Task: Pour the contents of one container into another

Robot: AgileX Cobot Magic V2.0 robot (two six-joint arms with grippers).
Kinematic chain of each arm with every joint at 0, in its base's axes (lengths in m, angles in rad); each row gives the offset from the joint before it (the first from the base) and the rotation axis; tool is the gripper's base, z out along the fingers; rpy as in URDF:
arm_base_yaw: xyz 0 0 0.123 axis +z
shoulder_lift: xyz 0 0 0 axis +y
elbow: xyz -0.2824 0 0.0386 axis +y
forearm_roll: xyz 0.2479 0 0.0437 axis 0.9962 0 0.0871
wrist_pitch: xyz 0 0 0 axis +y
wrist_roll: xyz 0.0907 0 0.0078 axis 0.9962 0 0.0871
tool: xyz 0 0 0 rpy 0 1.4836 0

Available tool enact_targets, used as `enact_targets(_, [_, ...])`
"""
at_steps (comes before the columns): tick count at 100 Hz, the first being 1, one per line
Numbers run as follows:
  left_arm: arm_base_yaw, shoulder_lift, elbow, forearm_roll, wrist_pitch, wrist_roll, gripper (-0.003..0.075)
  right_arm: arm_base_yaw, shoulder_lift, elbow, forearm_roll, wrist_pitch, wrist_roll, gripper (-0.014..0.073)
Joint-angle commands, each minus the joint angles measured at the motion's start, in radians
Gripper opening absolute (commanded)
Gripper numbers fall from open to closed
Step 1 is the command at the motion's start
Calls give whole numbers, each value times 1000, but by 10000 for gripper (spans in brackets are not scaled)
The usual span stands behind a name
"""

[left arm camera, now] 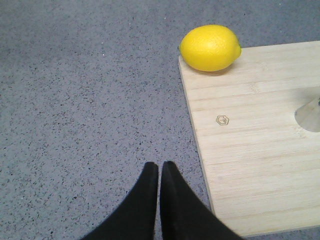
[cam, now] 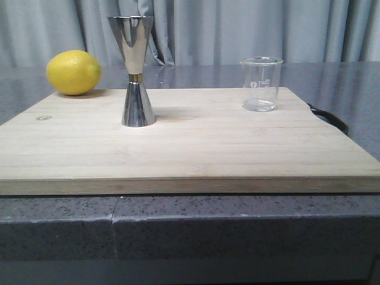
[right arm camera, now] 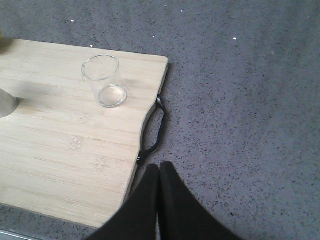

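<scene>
Seen from the front, a clear glass beaker [cam: 261, 84] stood upright toward the right rear of a wooden cutting board [cam: 190, 148] on the speckled grey counter [cam: 59, 222], well apart from the steel jigger [cam: 136, 71], which stood upright left of centre with a lemon [cam: 73, 72] at the board's far left corner; neither arm showed in this view. From the left wrist, the left gripper [left arm camera: 159, 167] hung over bare counter beside the board's left edge, its black fingers [left arm camera: 148, 181] pressed together and holding nothing, with the lemon ahead and only a sliver of the jigger's base at the frame edge. From the right wrist, the right gripper [right arm camera: 159, 167] hovered just off the board's right edge near its black handle [right arm camera: 154, 131], fingers likewise closed and empty, with the beaker ahead of the fingertips and across the board's corner, its long axis vertical and its mouth open upward. The right arm appeared the nearer to the beaker, and would likely need to open its fingers and reach forward and inward over the board to take the glass from the side; the pour had not yet begun.
</scene>
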Motion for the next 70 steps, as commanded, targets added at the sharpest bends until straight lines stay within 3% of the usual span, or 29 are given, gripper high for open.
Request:
enact_targets(1, [30,-83,66,-6,-160,-10,-19,-3,2,-32,-20,-74,0,-68])
enact_targets(28, [96,-408,482,-35,-528,-10,-19,-3,2,-32,-20,-74,0,-68])
enact_targets(58, [103,-523,803,-47,-956,-10,-20,-3,2,-32,-20,-74,0,-68])
enact_targets(67, [130,-581,857,-85,-1032,-10,-19,-3,2,-32,-20,-74,0,-68])
enact_targets(70, [140,-601,854,-110,-989,-10,-20,-3,2,-32,-20,-74,0,-68])
